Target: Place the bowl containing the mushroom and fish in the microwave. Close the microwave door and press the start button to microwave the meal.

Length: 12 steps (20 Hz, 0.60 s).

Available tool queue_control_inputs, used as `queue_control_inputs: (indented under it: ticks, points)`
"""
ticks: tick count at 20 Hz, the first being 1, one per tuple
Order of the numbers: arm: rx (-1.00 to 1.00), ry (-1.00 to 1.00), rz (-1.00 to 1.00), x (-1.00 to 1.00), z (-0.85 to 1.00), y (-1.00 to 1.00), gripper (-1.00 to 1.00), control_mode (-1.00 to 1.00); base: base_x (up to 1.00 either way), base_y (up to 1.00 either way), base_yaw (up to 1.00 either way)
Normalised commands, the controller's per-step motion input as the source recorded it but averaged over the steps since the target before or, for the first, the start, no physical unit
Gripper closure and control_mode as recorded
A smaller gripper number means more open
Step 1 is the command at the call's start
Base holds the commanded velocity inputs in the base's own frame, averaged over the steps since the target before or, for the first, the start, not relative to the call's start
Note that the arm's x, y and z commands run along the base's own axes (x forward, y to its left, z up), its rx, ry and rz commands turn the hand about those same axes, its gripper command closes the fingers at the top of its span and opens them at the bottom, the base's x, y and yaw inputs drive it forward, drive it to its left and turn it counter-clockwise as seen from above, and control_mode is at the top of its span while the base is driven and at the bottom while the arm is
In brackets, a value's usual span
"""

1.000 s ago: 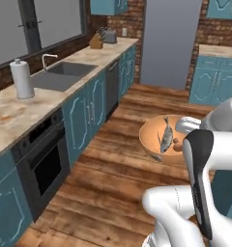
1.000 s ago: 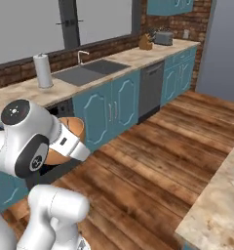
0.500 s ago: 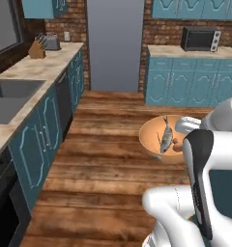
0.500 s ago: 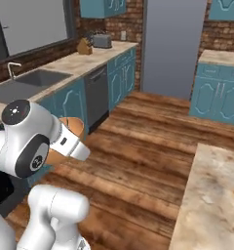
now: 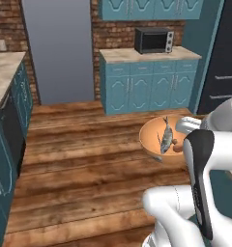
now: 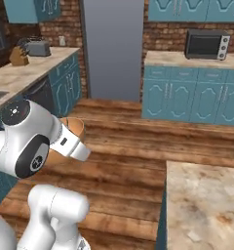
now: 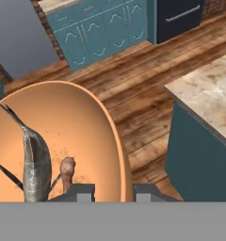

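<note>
Wooden floorboards and teal cabinets surround the robot, which stands mid-kitchen with its load held up in the air. At the bottom of the hand view the gripper (image 7: pixel 114 192) straddles the near rim of the bowl (image 7: pixel 86 127), one fingertip inside the wall and one outside, so it appears clamped on that rim. Inside the bowl lies the fish (image 7: pixel 36 162), and just beside it, nearer the gripper, sits the mushroom (image 7: pixel 67 172). From the left base view the bowl (image 5: pixel 154 137) hangs above the floor in front of the white arm, with the fish (image 5: pixel 166 135) across it and the mushroom (image 5: pixel 175 142) at its arm-side edge. In the right base view only a sliver of the bowl (image 6: pixel 74 128) shows behind the arm's big joint, its contents hidden. Farther out, a countertop corner (image 7: pixel 206 101) juts in on the hand view's right. The microwave (image 5: pixel 154 40) sits on the far counter against the brick wall, well apart from the bowl; the right base view shows it (image 6: pixel 206 44) too. Its door looks closed from here, though it is too small to be sure. The step in hand seems to be carrying the bowl; next, the base likely needs to close in on that counter while keeping the bowl level.
</note>
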Motion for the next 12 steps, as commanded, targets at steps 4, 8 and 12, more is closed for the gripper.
queue_control_inputs:
  ticks: [4,8,12]
  points:
    - [0.00,0.00,0.00,0.00,0.00,0.00,1.00,1.00,0.98,0.35,-0.47]
    - [0.00,0.00,0.00,0.00,0.00,0.00,1.00,1.00,0.98,0.44,-0.47]
    - [0.00,0.00,0.00,0.00,0.00,0.00,1.00,1.00,0.89,0.44,-0.51]
